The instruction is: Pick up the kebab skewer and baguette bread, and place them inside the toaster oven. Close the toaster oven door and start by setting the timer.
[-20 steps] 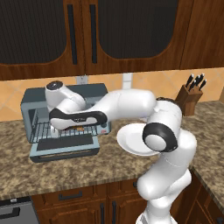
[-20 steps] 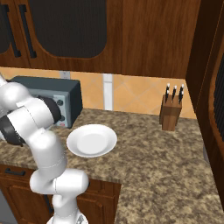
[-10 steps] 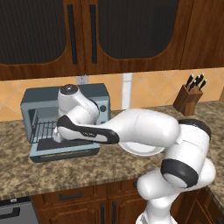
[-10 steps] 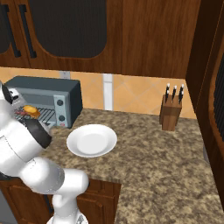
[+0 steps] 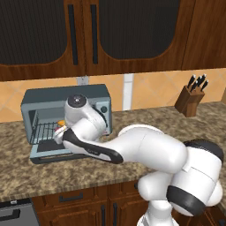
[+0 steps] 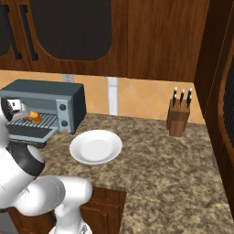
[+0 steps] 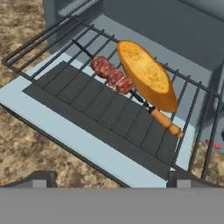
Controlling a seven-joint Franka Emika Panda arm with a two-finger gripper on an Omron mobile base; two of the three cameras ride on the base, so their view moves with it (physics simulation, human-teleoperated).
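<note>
Left base view: the toaster oven (image 5: 66, 99) stands on the table (image 5: 132, 119) at the centre left of the frame. The toaster oven door (image 5: 53, 152) is folded down flat in front of the opening. A spot of orange, the baguette bread (image 5: 61, 123), shows on the wire rack (image 5: 44, 131) just beside the robot's wrist, which covers the right half of the opening. The claw itself is partly hidden behind the wrist. A knife block (image 5: 190, 99) stands at the right edge.

Right base view: the toaster oven (image 6: 55, 98) sits at the centre left, with two dark knobs (image 6: 62, 115) on its right panel. The baguette bread (image 6: 33, 117) lies inside on the rack. A white plate (image 6: 96, 146) rests on the table (image 6: 173, 169) just right of the oven. A knife block (image 6: 178, 117) stands at the right.

Hand view: the kebab skewer (image 7: 120, 81) and the baguette bread (image 7: 146, 74) lie side by side, touching, on the wire rack (image 7: 70, 83), above the lowered toaster oven door (image 7: 74, 131). The claw (image 7: 111, 178) is spread wide, its fingertips (image 7: 43, 177) at the bottom corners, holding nothing and touching nothing.

No legible writing is present.
</note>
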